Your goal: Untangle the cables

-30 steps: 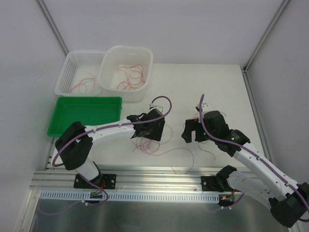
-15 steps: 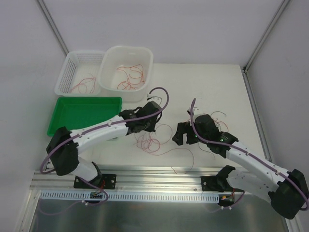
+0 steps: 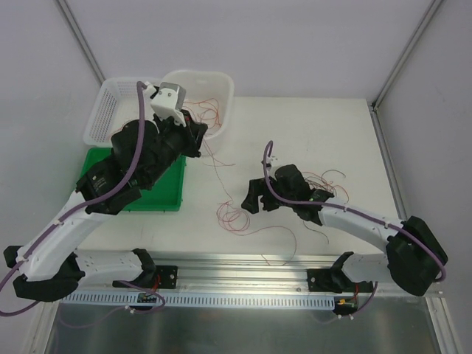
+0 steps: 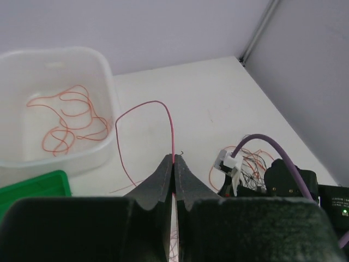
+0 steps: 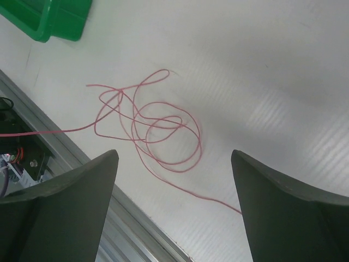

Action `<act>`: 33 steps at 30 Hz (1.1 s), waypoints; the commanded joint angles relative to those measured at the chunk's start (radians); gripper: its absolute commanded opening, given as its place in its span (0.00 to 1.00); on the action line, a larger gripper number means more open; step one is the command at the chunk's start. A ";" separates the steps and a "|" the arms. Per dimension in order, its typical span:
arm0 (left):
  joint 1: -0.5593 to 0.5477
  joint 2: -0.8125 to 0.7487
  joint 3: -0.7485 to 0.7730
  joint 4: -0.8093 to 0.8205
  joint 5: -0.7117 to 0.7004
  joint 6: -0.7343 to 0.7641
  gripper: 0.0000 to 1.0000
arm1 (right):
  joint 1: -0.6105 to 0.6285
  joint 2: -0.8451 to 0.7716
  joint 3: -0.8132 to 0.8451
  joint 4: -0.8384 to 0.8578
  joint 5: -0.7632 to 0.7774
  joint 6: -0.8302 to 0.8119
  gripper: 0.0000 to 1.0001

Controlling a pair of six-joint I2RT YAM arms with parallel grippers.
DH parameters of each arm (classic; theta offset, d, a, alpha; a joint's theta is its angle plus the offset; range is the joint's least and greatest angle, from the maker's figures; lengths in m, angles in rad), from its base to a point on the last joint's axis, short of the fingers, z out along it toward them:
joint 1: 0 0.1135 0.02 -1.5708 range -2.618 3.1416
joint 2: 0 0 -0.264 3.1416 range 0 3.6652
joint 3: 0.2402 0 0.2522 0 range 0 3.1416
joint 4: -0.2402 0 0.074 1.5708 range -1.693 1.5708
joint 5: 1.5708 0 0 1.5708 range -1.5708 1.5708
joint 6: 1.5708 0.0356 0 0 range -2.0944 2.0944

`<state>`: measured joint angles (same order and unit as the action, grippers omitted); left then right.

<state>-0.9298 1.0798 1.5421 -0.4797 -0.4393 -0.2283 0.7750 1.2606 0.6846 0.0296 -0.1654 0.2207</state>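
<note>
Left claw (image 4: 174,161) pinches red cable (image 4: 143,104) beside white tub (image 4: 107,82); right claw (image 5: 173,156) spread above looped cables (image 5: 158,128) near desk's (image 5: 272,65) front edge.

Top view: left arm (image 3: 140,158) hides much of the green tray (image 3: 166,193) and the near-left corner of the white tub (image 3: 227,99). Left wrist: red wire (image 4: 154,101) is lost between the closed fingers of the left gripper (image 4: 174,159) (lower run unseen). The cables (image 4: 253,158) beside the right arm (image 4: 289,180) are too fine to count.
</note>
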 commanded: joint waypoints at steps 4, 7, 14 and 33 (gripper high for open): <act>0.000 0.055 0.169 -0.019 -0.156 0.187 0.00 | 0.069 0.134 0.102 0.099 -0.023 -0.032 0.89; 0.002 0.074 0.219 -0.017 -0.159 0.205 0.00 | 0.099 0.219 0.105 0.162 -0.039 -0.030 0.88; 0.051 0.104 0.293 -0.014 -0.257 0.282 0.00 | 0.155 0.344 0.135 0.188 -0.025 -0.040 0.86; 0.514 0.086 0.173 -0.017 -0.128 0.182 0.00 | 0.173 -0.010 0.004 -0.120 0.159 -0.119 0.84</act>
<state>-0.4725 1.1915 1.6604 -0.5240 -0.6128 -0.0185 0.9417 1.3201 0.6926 -0.0299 -0.0448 0.1291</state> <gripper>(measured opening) 0.007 0.840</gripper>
